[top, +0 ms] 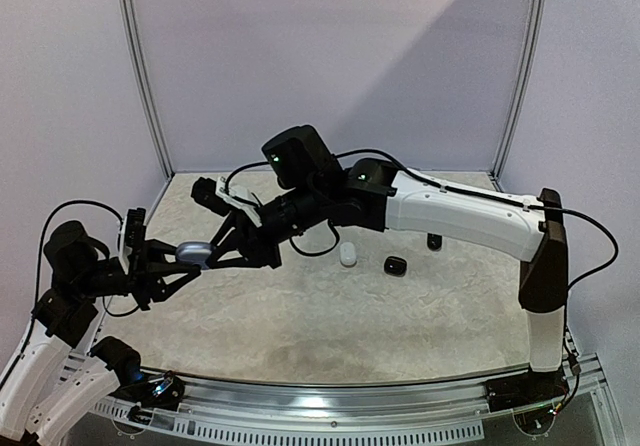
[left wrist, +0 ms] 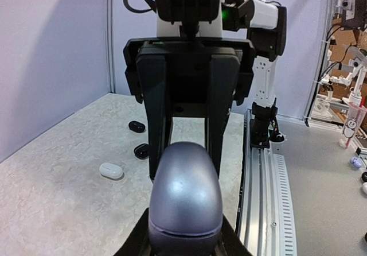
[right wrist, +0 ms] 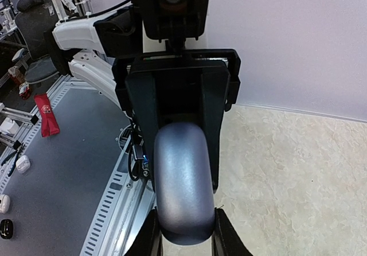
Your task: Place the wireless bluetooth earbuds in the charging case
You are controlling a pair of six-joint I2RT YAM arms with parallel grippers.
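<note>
Left jaws and right jaws each clamp an end of the grey case (top: 195, 253), its inside hidden.

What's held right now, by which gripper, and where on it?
The grey charging case, in mid-air between both arms: the left gripper clamps one end, and the right gripper pinches the opposite end.
</note>
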